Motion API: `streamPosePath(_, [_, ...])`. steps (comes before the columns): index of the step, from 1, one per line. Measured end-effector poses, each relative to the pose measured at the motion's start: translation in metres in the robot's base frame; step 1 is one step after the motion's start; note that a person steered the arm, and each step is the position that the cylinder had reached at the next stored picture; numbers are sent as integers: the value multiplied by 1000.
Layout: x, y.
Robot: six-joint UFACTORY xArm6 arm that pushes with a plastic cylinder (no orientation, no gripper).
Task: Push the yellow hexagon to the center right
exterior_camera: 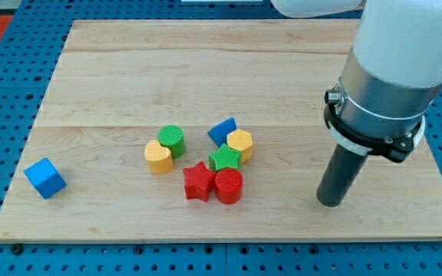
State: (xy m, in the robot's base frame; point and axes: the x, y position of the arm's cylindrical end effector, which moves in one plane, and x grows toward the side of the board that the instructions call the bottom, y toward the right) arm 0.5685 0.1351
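Where clustered, yellow hexagon (240,143) against green star (225,159).

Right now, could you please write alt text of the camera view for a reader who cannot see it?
My tip rests on the wooden board at the view's right, apart from a central cluster: yellow hexagon, blue block, green star, red star, red cylinder, green cylinder, yellow heart. A blue cube sits alone at left.

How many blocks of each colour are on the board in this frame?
Blue: 2, cube, block
Yellow: 2, heart, hexagon
Green: 2, cylinder, star
Red: 2, star, cylinder
Total: 8
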Motion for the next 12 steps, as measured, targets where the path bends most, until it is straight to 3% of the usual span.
streamPosePath(2, [49,0])
streamPosePath(6, [51,-15])
streamPosePath(7, [50,-62])
streamPosePath(9, [-15,-130])
streamPosePath(10, [-86,-125])
streamPosePath(12, [-168,-105])
